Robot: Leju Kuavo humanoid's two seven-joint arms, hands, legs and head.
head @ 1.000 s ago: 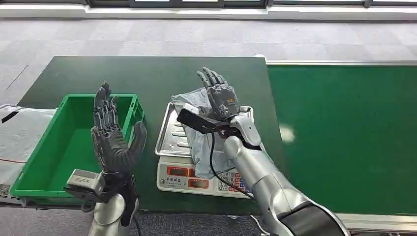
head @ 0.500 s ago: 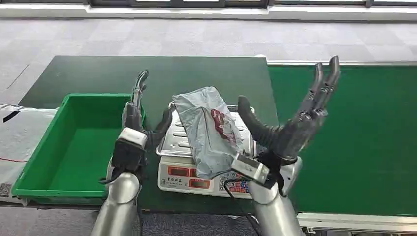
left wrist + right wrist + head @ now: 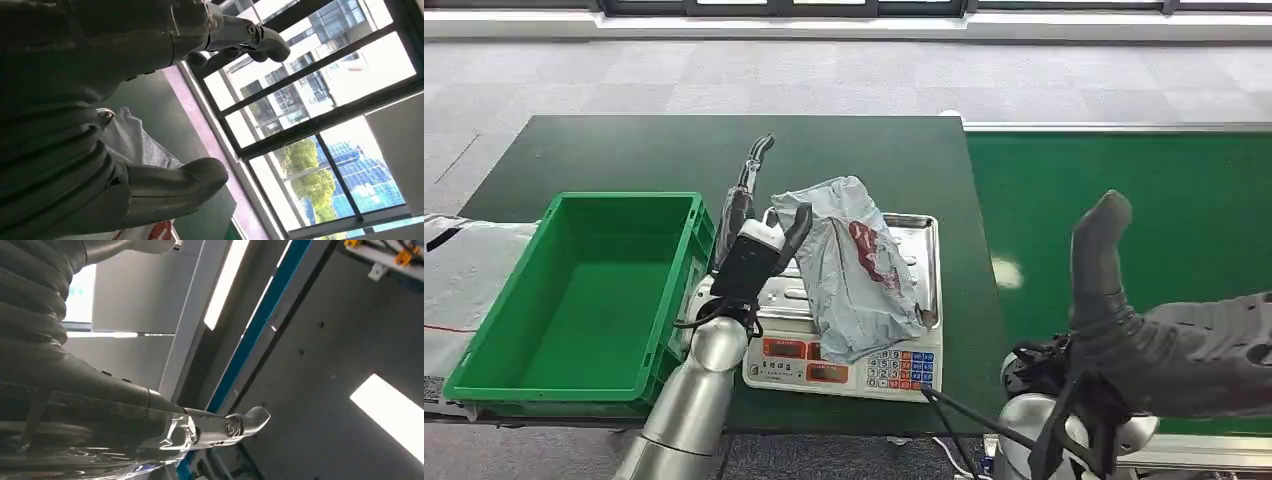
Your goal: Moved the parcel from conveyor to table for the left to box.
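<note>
Head view, one grey parcel (image 3: pixel 854 265) on one scale (image 3: pixel 839 362), one green bin (image 3: pixel 574 300), left hand (image 3: pixel 749 235) spread beside parcel, right hand (image 3: pixel 1164 340) spread.

Nothing I see can be read. The scale (image 3: pixel 839 365) on the table carries two red display windows and a pad of coloured keys, but their figures and marks are too small to make out. The grey parcel (image 3: pixel 854 265) lying on the scale's tray bears a red printed patch whose shapes I cannot resolve into letters, and the white sheet (image 3: pixel 464 280) beside the green bin (image 3: pixel 574 290) shows only a black mark, not legible.
</note>
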